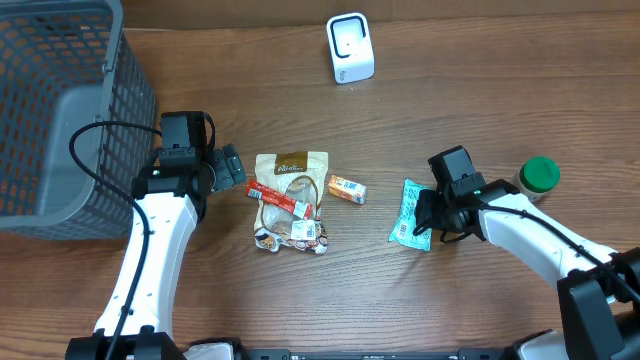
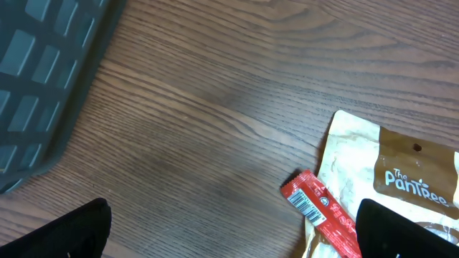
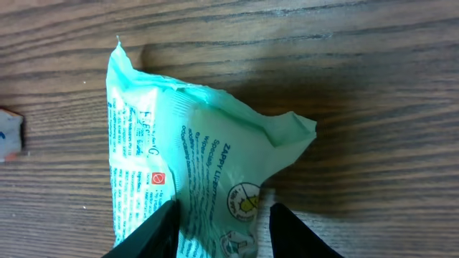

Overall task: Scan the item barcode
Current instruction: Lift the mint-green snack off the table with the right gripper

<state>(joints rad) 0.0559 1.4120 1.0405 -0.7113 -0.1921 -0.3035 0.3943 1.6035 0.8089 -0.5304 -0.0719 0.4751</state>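
My right gripper [image 1: 424, 214] sits on the right edge of the teal wipes packet [image 1: 408, 210], which is on the wood table [image 1: 480, 90] right of centre. In the right wrist view the two fingers [image 3: 147, 233] flank the packet's near end and are still closing, with a gap between the right finger and the film, so I read that as not yet a pinch on the packet. The printed text faces up. Its far corner points away from the camera.

My left gripper [image 1: 232, 168] hovers with its jaws spread wide and nothing between them, just left of a beige pouch [image 1: 290, 168]. A red stick packet [image 2: 319, 211] lies across that pouch, and its small barcode is visible in the left wrist view.

The white scanner [image 1: 350, 47] stands at the far edge of the table, well apart from the wipes. A small orange packet [image 1: 347, 188] lies between pouch and wipes. A green-lidded jar [image 1: 539, 176] stands beside my right arm, and the grey basket [image 1: 60, 110] fills the left corner.
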